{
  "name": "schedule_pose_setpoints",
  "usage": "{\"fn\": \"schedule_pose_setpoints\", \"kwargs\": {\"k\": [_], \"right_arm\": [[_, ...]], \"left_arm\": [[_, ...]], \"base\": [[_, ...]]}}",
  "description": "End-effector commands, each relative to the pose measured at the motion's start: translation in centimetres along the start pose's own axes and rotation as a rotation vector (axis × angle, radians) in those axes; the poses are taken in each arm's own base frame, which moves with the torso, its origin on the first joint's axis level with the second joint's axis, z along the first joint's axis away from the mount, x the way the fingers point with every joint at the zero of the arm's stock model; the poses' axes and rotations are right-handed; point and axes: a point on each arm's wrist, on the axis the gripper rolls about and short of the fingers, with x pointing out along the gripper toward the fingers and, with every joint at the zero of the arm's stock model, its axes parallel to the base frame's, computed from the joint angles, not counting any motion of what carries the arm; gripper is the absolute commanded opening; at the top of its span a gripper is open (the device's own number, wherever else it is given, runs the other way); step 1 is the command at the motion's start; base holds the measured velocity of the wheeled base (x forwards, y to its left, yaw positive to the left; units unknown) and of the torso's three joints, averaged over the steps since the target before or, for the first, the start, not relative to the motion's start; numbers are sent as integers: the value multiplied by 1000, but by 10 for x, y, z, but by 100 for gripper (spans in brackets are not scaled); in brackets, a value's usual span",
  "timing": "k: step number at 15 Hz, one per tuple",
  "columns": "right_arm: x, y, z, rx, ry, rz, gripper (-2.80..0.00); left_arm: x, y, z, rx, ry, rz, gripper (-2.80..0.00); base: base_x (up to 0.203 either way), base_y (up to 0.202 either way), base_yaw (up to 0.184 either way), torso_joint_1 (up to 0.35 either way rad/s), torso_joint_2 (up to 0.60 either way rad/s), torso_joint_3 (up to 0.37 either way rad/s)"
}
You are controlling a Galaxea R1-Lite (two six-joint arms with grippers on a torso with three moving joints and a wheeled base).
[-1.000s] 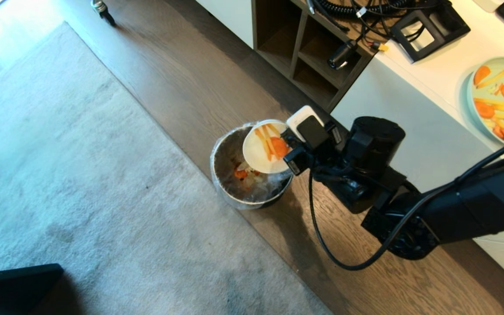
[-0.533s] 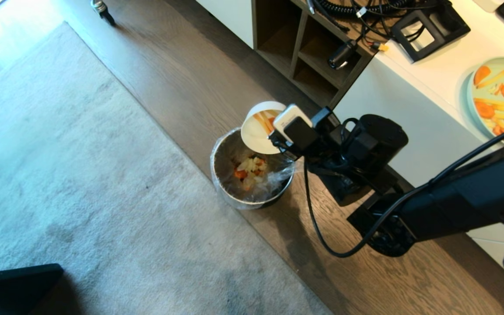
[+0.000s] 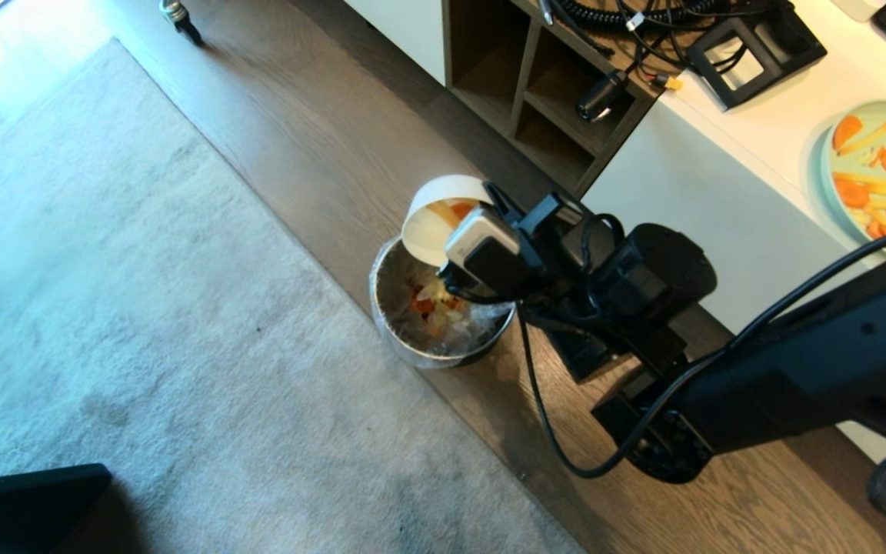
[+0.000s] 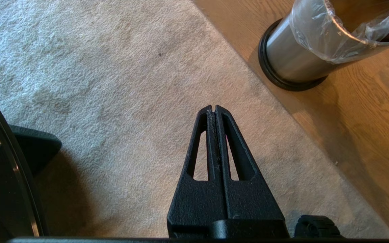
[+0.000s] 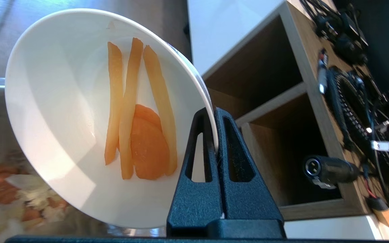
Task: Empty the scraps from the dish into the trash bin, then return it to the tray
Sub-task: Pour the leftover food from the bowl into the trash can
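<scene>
Clamping the rim of the plain round glossy white dish [image 5: 62, 114] between its two black fingers, the right gripper [image 5: 214, 141] held it steeply tilted above the small round silver metal trash bin [image 3: 443, 308] with its clear plastic liner. The jaws were pressed together on the thin rim, one finger inside and one outside. Three pale yellow-orange strips and a round orange carrot slice, the scraps [image 5: 140, 135], clung to the dish's inner wall. Other orange and pale bits lay at the bottom of the bin. The bin stood on the brown wooden floor [image 3: 320, 138], just beside the edge of the pale grey carpet [image 3: 143, 346]. Behind it stood a brown open-shelf wooden unit [image 3: 535, 92]. A flat pale blue-green plate [image 3: 881, 177] with carrot pieces rested on the white counter. The left gripper [image 4: 215, 108] hung over the carpet, its jaws together and holding nothing.
</scene>
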Motion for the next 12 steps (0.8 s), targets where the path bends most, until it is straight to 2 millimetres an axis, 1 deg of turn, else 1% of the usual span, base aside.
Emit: {"fn": "schedule_pose_setpoints", "kwargs": {"k": [1, 3, 6, 10, 12], "right_arm": [[-7, 11, 13, -9, -36, 9, -280], [-10, 15, 17, -47, -46, 19, -280], [-9, 13, 21, -58, -56, 10, -280], [-9, 10, 20, -65, -57, 6, -280], [-8, 8, 15, -101, -53, 5, -280]], "left_arm": [[0, 0, 0, -1, -2, 1, -280], [0, 0, 0, -1, -1, 1, -280], [0, 0, 0, -1, 0, 1, -280], [0, 0, 0, -1, 0, 1, -280], [0, 0, 0, -3, 0, 1, -280]], "base": [[0, 0, 0, 0, 0, 0], [0, 0, 0, 0, 0, 0], [0, 0, 0, 0, 0, 0], [0, 0, 0, 0, 0, 0], [0, 0, 0, 0, 0, 0]]}}
